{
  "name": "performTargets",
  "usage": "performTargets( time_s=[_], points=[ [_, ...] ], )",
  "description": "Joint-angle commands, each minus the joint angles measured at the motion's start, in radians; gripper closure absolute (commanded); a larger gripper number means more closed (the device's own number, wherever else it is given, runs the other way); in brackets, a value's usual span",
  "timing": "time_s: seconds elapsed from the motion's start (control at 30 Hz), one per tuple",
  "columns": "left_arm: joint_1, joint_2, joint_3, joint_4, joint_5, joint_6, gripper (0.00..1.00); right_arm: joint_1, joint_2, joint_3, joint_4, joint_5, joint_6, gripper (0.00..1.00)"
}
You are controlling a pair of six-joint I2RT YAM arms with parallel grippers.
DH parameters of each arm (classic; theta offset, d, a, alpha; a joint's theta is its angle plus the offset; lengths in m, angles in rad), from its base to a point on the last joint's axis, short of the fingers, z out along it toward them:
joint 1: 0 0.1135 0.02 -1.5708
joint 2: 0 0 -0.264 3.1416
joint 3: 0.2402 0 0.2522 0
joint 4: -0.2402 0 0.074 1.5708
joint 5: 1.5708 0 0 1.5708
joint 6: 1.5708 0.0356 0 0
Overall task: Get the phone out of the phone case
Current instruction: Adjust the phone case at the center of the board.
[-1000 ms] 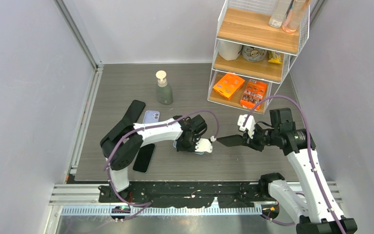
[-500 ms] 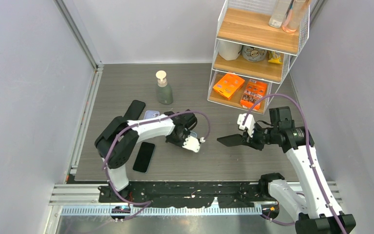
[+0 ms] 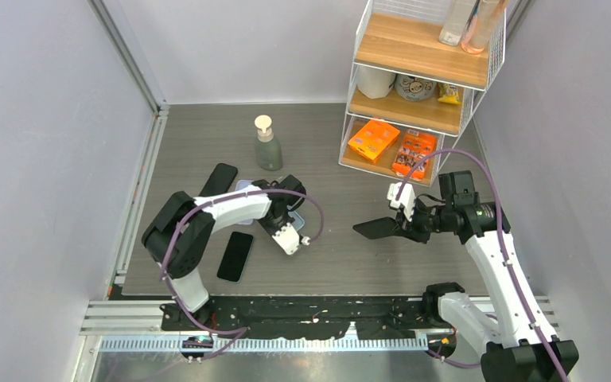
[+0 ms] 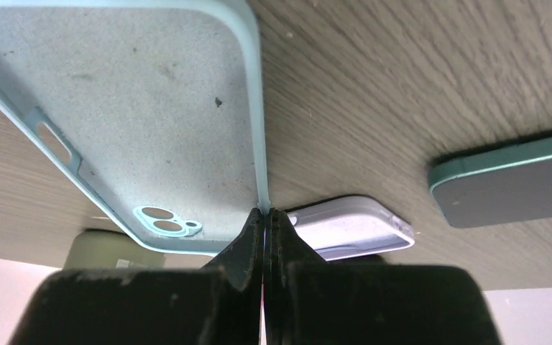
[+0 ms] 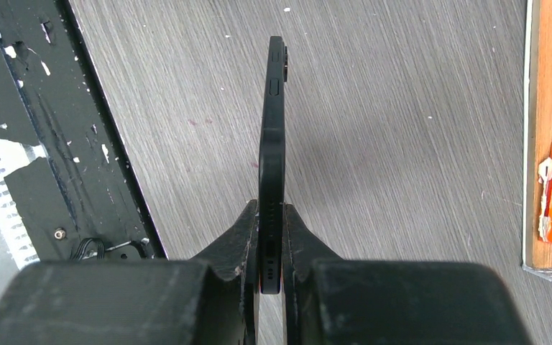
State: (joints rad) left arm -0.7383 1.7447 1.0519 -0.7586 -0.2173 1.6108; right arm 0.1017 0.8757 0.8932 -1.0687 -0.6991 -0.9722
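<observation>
Done, nearly: right gripper point(image 5: 271, 215) pinches the bare phone point(image 5: 273, 122), left gripper point(image 4: 266, 215) nips the empty case point(image 4: 136, 108) (setting down remains, I'd say).

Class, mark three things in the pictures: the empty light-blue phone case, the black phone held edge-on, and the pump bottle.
light-blue phone case point(image 4: 129, 108), left wrist view, inner back panel.
black phone point(image 5: 273, 144), right wrist view, side edge.
pump bottle point(image 3: 268, 151), top external view, green body.

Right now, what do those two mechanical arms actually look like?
The left arm and right arm share white segments joined by black joints, each with a looping purple cable. The left pincer and right pincer each have two black wedge-shaped fingers.
</observation>
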Motion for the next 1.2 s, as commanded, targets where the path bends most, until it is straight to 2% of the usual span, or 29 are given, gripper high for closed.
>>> performTargets(
  time_s=[0.0, 0.23, 0.47, 0.7, 0.97, 1.1, 1.17],
  points=[
    [0.004, -0.045, 0.044, -0.035, -0.022, 0.16, 1.0, -0.008, 0.001, 0.023, 0.054, -0.057, -0.016, 0.95],
    [0.027, -0.057, 0.022, 0.024, -0.001, 0.357, 1.0, -0.015, 0.006, 0.015, 0.058, -0.07, -0.013, 0.95],
    [0.099, -0.027, 0.033, 0.112, 0.032, 0.562, 1.0, -0.02, -0.012, 0.005, 0.056, -0.071, -0.007, 0.95],
    [0.131, 0.031, 0.079, 0.15, 0.063, 0.692, 0.99, -0.022, -0.013, -0.006, 0.058, -0.086, 0.0, 0.95],
    [0.131, 0.089, 0.116, 0.183, 0.101, 0.767, 0.88, -0.023, -0.032, -0.008, 0.058, -0.086, 0.02, 0.95],
    [0.132, 0.086, 0.101, 0.204, 0.109, 0.765, 0.79, -0.025, -0.031, -0.005, 0.058, -0.088, 0.026, 0.95],
    [0.132, 0.072, 0.08, 0.234, 0.118, 0.753, 0.71, -0.025, -0.025, -0.001, 0.058, -0.093, 0.03, 0.95]
  ],
)
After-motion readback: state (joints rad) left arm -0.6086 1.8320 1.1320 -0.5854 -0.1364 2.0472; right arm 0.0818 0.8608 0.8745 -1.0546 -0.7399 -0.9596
